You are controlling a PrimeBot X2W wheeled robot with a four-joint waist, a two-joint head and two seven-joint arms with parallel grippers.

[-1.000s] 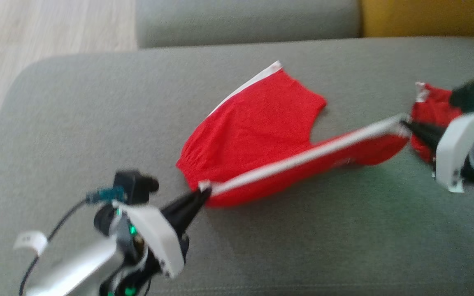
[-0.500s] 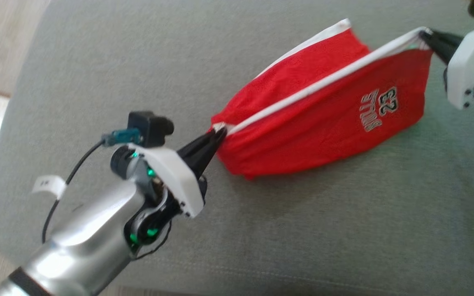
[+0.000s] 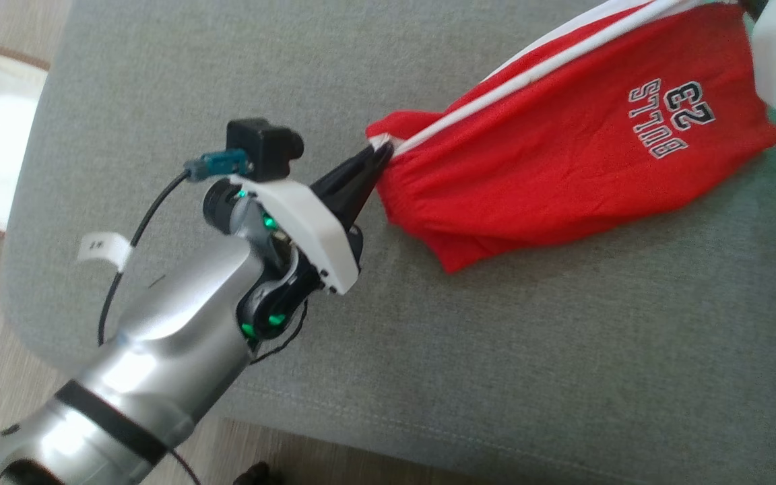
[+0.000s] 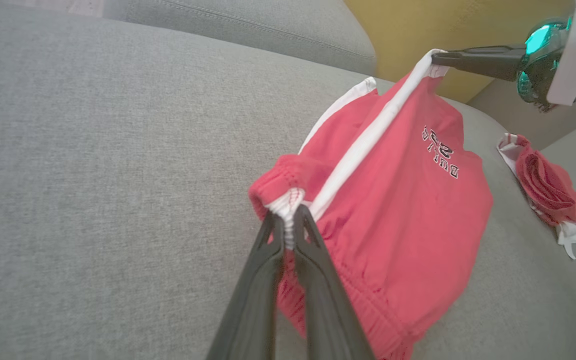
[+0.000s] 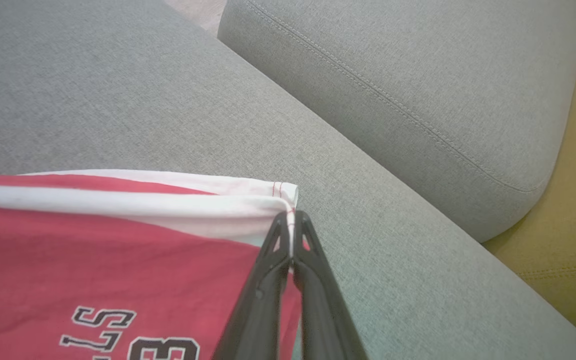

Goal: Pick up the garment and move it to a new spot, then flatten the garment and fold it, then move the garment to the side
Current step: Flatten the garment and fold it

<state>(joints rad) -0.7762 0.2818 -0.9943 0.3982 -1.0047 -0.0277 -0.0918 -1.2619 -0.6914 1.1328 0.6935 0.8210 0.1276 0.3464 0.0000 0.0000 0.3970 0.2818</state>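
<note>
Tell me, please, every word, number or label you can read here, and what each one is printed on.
"BULLS": black-and-white letters on the red fabric garment with white stripes, upside down in the head view.
"23": beside it on the same garment.
Small white paper tag beside the silver left forearm: its mark is too blurred to read.

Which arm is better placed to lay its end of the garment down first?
Left, probably: the left claw grips the end where the garment sags toward the cushion; the right claw holds its end raised.
</note>
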